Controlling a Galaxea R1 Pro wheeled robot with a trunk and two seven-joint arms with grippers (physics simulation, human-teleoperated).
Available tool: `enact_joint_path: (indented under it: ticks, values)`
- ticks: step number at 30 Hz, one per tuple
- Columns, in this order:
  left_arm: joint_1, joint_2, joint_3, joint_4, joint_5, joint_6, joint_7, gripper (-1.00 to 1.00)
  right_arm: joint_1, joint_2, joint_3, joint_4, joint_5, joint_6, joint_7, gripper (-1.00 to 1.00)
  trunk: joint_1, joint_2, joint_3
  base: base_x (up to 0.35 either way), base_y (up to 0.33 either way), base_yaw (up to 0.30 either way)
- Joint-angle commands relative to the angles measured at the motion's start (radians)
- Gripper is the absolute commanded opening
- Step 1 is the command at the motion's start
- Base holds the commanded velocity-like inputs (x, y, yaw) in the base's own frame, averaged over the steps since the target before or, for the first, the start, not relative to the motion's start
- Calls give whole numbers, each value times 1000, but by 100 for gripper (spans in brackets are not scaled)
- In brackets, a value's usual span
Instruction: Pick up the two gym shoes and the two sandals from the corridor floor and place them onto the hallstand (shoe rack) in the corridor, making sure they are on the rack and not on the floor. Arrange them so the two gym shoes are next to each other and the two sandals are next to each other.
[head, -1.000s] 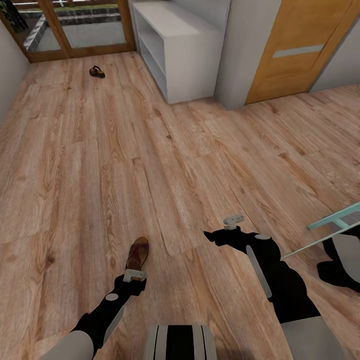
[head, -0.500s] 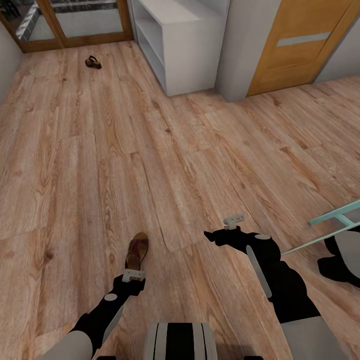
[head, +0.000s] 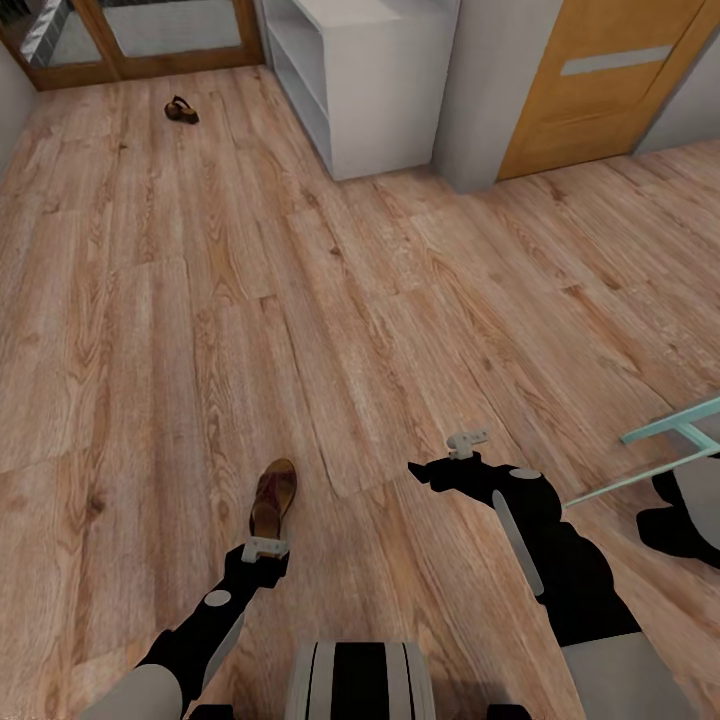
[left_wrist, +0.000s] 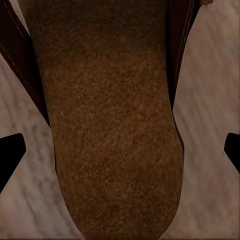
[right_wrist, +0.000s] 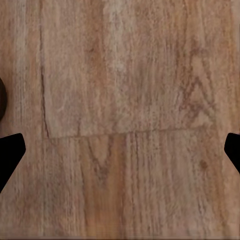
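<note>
One brown sandal (head: 272, 497) lies on the corridor floor (head: 150, 330) just ahead of my left gripper (head: 262, 548). In the left wrist view its tan footbed (left_wrist: 110, 115) runs between the two dark fingertips (left_wrist: 10, 155), which stand wide apart; the left gripper is open over it. The other sandal (head: 181, 109) lies far off near the glass door. The hallstand (head: 380, 90) stands pale grey at the far wall. My right gripper (head: 468, 440) hangs open over bare planks (right_wrist: 120, 125). The gym shoes are out of view.
An orange-brown door (head: 600, 80) and a grey wall pillar (head: 490, 90) stand right of the hallstand. A wood-framed glass door (head: 150, 40) closes the far end. A teal frame (head: 670, 440) juts in at the right beside my right arm.
The whole picture has shifted, so the camera has moved: hallstand and far sandal sit higher in view. Both grippers stay open and keep their places.
</note>
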Motion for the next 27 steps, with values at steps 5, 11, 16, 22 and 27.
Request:
enact_joint_path:
  ticks: [5, 11, 16, 22, 27]
  values:
    - [-1, 1, -1, 1, -5, -5, 2, 100, 0, -1, 1, 0, -5, 5, -1, 100, 0, 0, -5, 0, 0, 0]
    - [0, 2, 0, 1, -4, -6, 2, 100, 0, -1, 1, -1, -5, 5, -1, 100, 1, -1, -15, 0, 0, 0]
    - [0, 2, 2, 1, -3, -7, 2, 100, 0, -1, 1, -1, -5, 5, -1, 100, 3, -2, -36, 0, 0, 0]
    - [-1, 2, 3, 1, -3, -7, 2, 100, -1, -1, 1, -1, -5, 5, -1, 100, 3, -2, -36, 0, 0, 0]
    - [-1, 2, 3, 1, -3, -7, 2, 100, 0, -1, 1, -1, -5, 5, -1, 100, 3, -2, -36, 0, 0, 0]
